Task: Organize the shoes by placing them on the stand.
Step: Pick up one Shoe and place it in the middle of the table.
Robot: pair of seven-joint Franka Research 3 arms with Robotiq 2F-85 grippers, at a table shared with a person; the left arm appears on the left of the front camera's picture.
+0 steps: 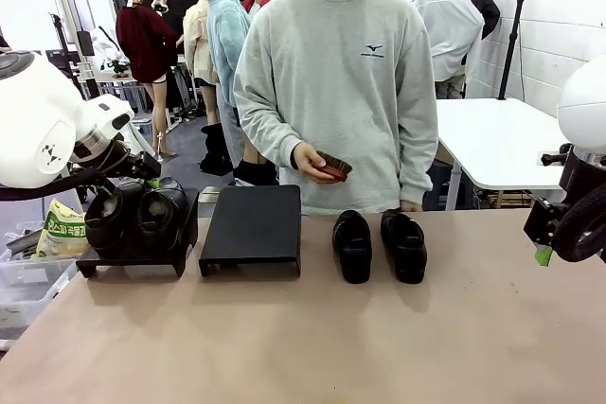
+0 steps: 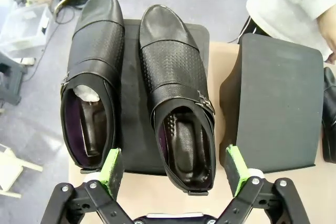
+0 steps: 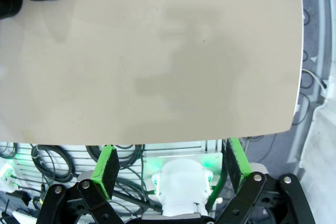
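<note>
Black, slightly glossy shoes (image 1: 353, 245) with rounded toes and thick black soles come in two matching pairs. In the front view the first pair (image 1: 137, 217) sits side by side on a low black stand (image 1: 133, 260) at the left of the frame, partly hidden by the white left arm. The second pair (image 1: 404, 245) stands on the tan table (image 1: 303, 347) right of centre, apart from a second stand (image 1: 251, 229) in the middle. A person in a grey sweatshirt stands behind the table, one hand (image 1: 308, 160) holding a small reddish-brown object. The left wrist view looks straight down on the pair on the stand and adds what the front view cannot show: smooth straps across the uppers, metal buckles, dark insoles, and white stuffing in the shoe at left. The left gripper (image 2: 174, 166) hangs over a heel at bottom centre, its green pads wide apart on either side, gripping nothing. The right wrist view shows the table's plain surface, cables beneath its edge, and parts of black shoes in the upper left corner. The right gripper (image 3: 172, 161) also has its jaws spread wide and holds nothing.
</note>
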